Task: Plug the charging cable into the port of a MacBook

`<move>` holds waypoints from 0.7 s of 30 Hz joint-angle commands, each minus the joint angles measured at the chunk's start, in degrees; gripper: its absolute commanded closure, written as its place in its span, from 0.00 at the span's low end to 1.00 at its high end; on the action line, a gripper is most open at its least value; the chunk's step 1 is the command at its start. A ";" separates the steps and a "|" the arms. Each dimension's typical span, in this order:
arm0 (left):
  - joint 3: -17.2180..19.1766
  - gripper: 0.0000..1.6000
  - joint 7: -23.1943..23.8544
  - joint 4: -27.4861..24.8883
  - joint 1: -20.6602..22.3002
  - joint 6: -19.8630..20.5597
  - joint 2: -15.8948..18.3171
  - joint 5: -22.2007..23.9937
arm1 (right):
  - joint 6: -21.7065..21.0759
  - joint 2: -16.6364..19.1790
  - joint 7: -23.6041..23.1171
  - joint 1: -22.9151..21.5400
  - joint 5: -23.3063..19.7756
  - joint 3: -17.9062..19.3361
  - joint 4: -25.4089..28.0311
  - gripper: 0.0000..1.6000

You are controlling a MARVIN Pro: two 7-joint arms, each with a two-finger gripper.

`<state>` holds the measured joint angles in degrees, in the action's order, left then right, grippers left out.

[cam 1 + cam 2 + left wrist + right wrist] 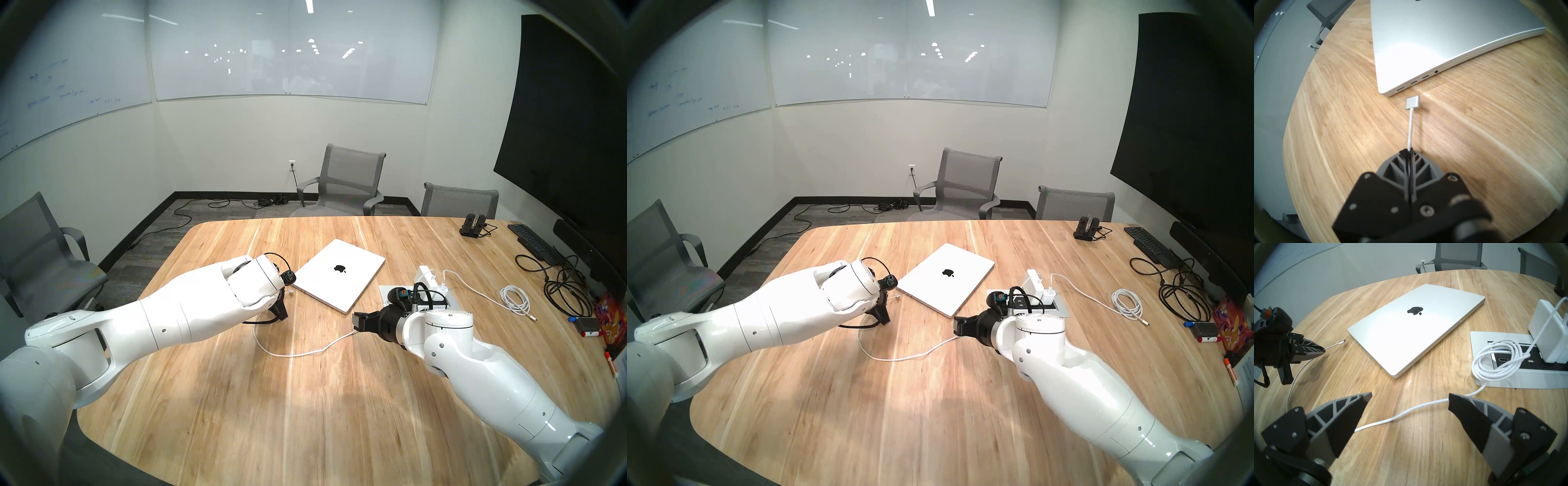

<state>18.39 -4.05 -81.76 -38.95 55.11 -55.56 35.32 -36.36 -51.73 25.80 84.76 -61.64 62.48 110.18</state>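
The right pincer (1409, 400) is nearest, jaws wide apart above the bench (1423, 446), holding nothing. The charging cable (1398, 417) lies under it and curves toward 10 o'clock, where the left pincer (1322, 350) is clamped on it. Its plug (1412, 103) is just beside the corner of the closed MacBook (1407, 334), at 10 o'clock, apart from the ports.

MacBook (340, 274) lies closed on table (305, 407), mid-far. Charging cable (298, 353) runs across the table in front of it, plug (1412, 103) just short of the MacBook's near-left corner. Charger brick (428, 275) sits right of the MacBook.
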 commanded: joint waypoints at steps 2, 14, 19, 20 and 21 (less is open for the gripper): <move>-0.76 1.00 -1.62 -0.53 2.35 -0.11 0.18 1.89 | -0.02 -0.06 -0.01 -0.38 0.08 0.07 0.89 0.00; -2.35 1.00 -3.31 -0.56 3.49 -0.11 0.35 4.43 | -0.02 -0.06 -0.01 -0.38 0.08 0.07 0.89 0.00; -2.99 1.00 -3.95 -0.57 3.94 -0.11 0.42 5.41 | -0.02 -0.06 -0.01 -0.38 0.08 0.07 0.89 0.00; -3.08 1.00 -4.05 -0.58 4.00 -0.11 0.43 5.55 | -0.02 -0.06 -0.01 -0.38 0.08 0.07 0.89 0.00; -3.22 1.00 -4.19 -0.58 4.11 -0.11 0.44 5.77 | -0.02 -0.06 -0.01 -0.38 0.08 0.07 0.89 0.00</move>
<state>15.20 -7.39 -81.92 -36.89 55.11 -55.28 40.38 -36.36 -51.73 25.80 84.76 -61.64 62.48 110.18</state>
